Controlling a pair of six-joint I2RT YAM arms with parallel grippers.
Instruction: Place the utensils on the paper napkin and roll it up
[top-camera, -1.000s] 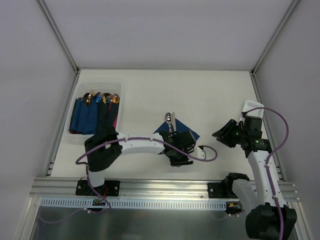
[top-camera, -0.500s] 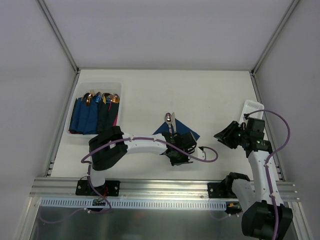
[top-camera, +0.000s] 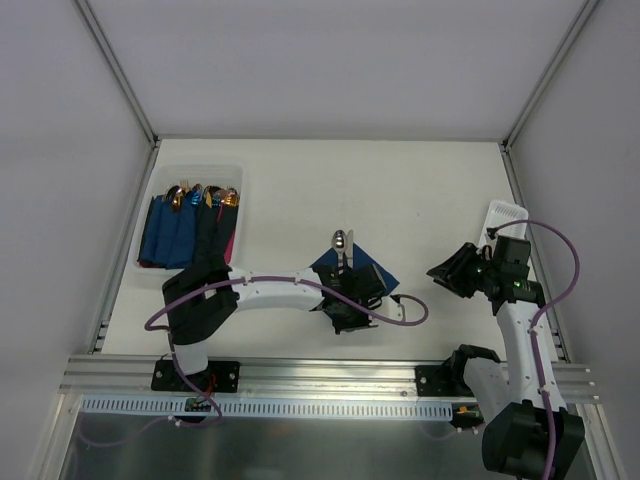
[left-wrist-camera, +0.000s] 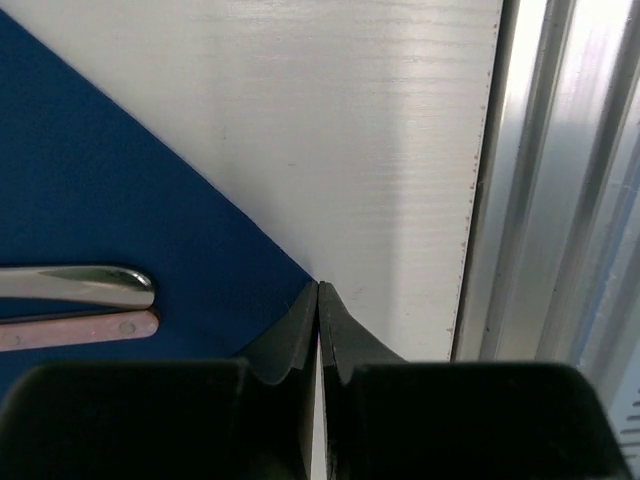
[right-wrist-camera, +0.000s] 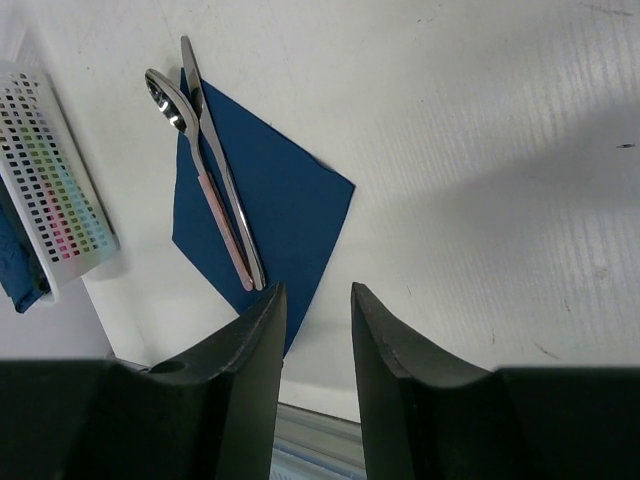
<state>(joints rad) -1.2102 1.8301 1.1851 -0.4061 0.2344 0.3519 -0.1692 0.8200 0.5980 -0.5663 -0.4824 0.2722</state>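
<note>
The paper napkin (top-camera: 362, 270) is a dark blue square lying like a diamond at the table's middle. Two utensils, a spoon (right-wrist-camera: 205, 180) and a knife (right-wrist-camera: 228, 190), lie side by side along its left part, their heads (top-camera: 342, 240) past the far corner. In the left wrist view their handle ends (left-wrist-camera: 80, 287) rest on the napkin (left-wrist-camera: 90, 190). My left gripper (left-wrist-camera: 318, 286) is shut, its tips meeting on the napkin's near corner. My right gripper (right-wrist-camera: 316, 300) hovers open to the right, nothing between its fingers.
A white bin (top-camera: 240, 190) with rolled blue bundles stands at the far left. A white perforated tray (top-camera: 503, 215) lies by the right wall. An aluminium rail (left-wrist-camera: 560, 200) runs along the near edge, close behind the left gripper.
My left gripper has closed on the napkin's near corner. The right arm barely moved and its jaws narrowed a little.
</note>
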